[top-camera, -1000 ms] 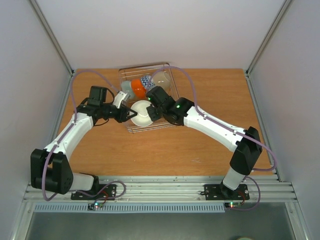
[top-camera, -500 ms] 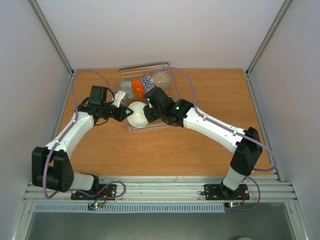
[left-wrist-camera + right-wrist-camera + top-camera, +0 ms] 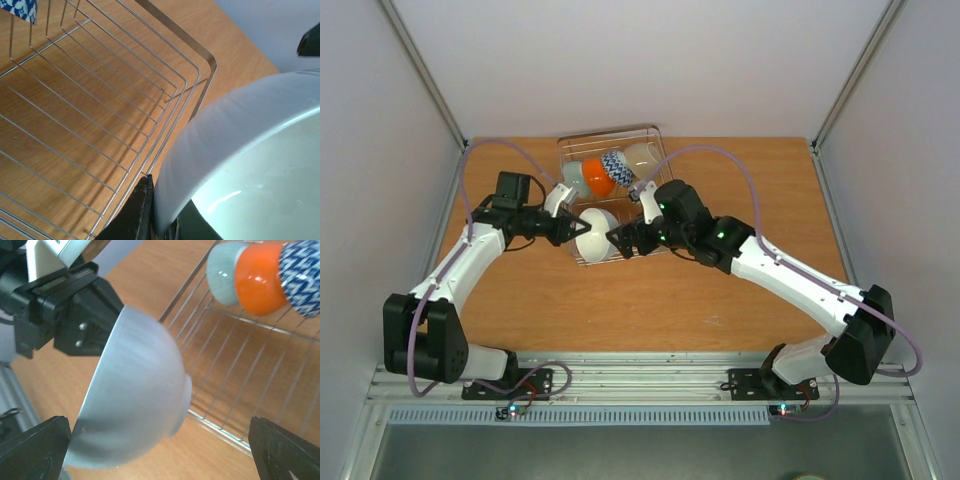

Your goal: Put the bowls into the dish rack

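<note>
While left jaws pinch the white bowl (image 3: 594, 232) by its rim, tipped on edge, right jaws gape wide & empty just beside its foot; dish rack (image 3: 177, 29) floor lies below/beyond left jaws, so I'd say left arm's nearer to seat it

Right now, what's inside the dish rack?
Four bowls in a row at the far end: pale blue-green, orange, zigzag, cream. The white bowl, pinched by the left claw, covers the near-left corner of the dish rack; the floor under it is hidden.
</note>
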Available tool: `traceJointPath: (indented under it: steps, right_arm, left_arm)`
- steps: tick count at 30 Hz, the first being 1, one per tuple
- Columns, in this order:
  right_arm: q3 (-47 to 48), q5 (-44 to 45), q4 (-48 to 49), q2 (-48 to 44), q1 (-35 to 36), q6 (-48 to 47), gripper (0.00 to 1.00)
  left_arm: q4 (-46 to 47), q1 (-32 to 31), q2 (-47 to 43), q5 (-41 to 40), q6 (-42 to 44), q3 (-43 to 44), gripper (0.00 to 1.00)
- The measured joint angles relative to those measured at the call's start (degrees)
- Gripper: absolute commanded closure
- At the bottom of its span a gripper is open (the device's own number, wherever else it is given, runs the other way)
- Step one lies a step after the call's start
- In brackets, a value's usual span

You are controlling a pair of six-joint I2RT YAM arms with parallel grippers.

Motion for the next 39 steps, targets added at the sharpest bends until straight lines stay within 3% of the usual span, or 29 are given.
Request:
traceJointPath:
  steps: [13,20,29,39]
  right_arm:
    - [-11.78,-19.47,13.29,-2.58,-6.56,8.9,0.02]
    - [-17.84,-29.09,27.34,-2.05,-9.07,17.31,0.01]
    - [-19.17,-34.71,37.33,1.09,-9.62,23.19,0.02]
    - [-19.34,-38.25,41.59,2.29,-9.77,25.75,0.02]
  left_arm:
    - [0.11,2.25,-0.15,3.91,0.11,-0.02,1.0]
    - [0.11,2.23,-0.42,4.28,0.13,-0.02,1.0]
    - [0.11,2.25,-0.42,4.61,0.13,-0.02,1.0]
    - [0.11,2.19,-0.42,4.96,0.13,-0.02,1.0]
